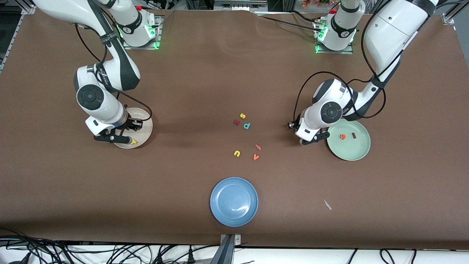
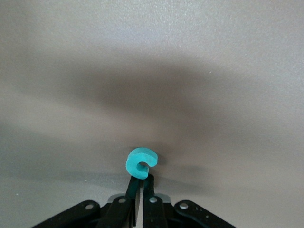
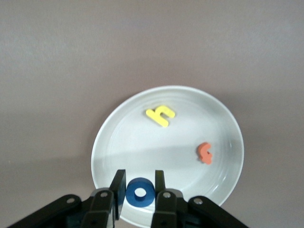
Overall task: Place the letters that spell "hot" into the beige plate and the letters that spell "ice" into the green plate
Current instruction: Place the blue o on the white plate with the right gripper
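My right gripper [image 1: 128, 132] [image 3: 139, 183] hangs low over the beige plate [image 1: 146, 126] [image 3: 228, 118], opening, the blue "o" [image 3: 140, 192] between its fingers. The yellow "h" [image 1: 133, 141] [image 3: 160, 115] and the orange "t" [image 3: 205, 153] lie in that plate. My left gripper [image 1: 305, 141] [image 2: 141, 176] is down at the table beside the green plate [image 1: 361, 150], shut and empty, the teal "c" [image 2: 141, 163] loose at its fingertips. In the green plate lie the orange "e" [image 1: 342, 136] and the dark red "i" [image 1: 354, 135].
Loose letters lie mid-table: a yellow "s" [image 1: 242, 116], a dark red letter [image 1: 236, 122], a teal "p" [image 1: 247, 125], a yellow "u" [image 1: 237, 153], an orange "v" [image 1: 255, 157] and a reddish letter [image 1: 258, 147]. A blue plate [image 1: 220, 190] sits nearer the camera.
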Tool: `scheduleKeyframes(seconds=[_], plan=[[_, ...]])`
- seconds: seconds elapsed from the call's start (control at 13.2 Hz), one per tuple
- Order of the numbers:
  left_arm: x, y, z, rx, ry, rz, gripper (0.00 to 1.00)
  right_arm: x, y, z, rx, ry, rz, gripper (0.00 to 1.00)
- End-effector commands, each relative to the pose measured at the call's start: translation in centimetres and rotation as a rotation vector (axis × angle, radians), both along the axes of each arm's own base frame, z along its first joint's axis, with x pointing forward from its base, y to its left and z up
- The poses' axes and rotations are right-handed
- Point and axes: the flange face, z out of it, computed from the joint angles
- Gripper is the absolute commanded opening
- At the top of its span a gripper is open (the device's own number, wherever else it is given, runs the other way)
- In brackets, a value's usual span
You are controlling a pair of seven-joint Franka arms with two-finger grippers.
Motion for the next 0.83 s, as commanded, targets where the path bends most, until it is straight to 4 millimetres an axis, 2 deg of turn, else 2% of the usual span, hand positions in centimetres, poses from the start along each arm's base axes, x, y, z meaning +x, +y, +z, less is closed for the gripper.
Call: scheduleKeyframes(seconds=[0.0,0.15,0.3,0.53,0.75], plan=[[0.0,0.0,-0.7,0.017,-0.004,-0.006,0.04,-1.1,-0.4,0.3,0.025,-0.011,0.01,1.0],[0.0,0.0,-0.7,0.016,-0.004,-0.008,0.22,-1.0,-0.5,1.1,0.026,-0.022,0.001,1.0],[0.1,0.2,-0.7,0.024,-0.01,-0.016,0.31,-0.7,-1.0,3.6,0.055,-0.049,-0.035,1.0],[0.4,0.5,-0.7,0.027,-0.016,-0.017,0.31,0.6,-0.8,9.9,0.052,-0.014,-0.064,1.0],[1.3,0.7,-0.7,0.02,-0.024,-0.011,0.31,0.6,-0.9,16.0,0.049,0.019,-0.082,1.0]])
